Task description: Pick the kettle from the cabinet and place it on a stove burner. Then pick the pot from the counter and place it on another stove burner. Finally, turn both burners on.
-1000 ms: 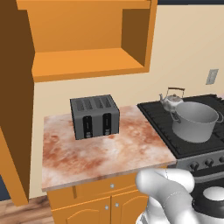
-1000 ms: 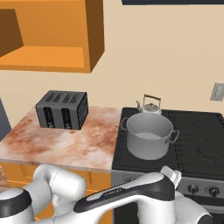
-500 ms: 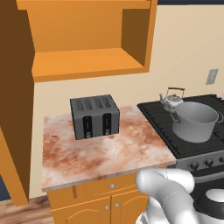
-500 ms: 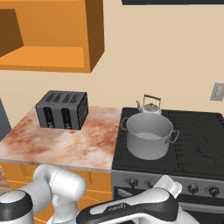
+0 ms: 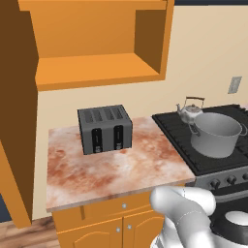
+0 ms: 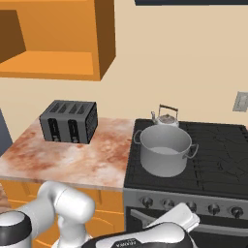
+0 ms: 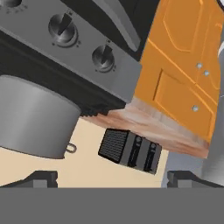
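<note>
My arm is folded low in front of the stove, its white forearm reaching across below the knobs [image 6: 213, 209]. My hand is rolled over, so the kitchen looks upside down to it: knobs up high, the orange drawers and doors [image 7: 183, 70] to the right. My gripper [image 7: 112, 177] has its jaws spread wide apart with nothing between them; one dark fingertip [image 7: 37, 178] sits far to one side and the other far to the opposite side.

The pot [image 6: 164, 150] stands upright on the front left burner [image 6: 145, 172] of the black cooktop. The kettle [image 6: 165, 118] sits upright on the burner just behind it, near the wall, close to the pot's rear rim; I cannot tell whether they touch. The open orange cabinet [image 5: 97, 68] hangs above the counter [image 5: 111, 169]. A dark four-slot toaster [image 5: 104, 129] stands on that counter, well to the left of the stove, toward the back wall.
</note>
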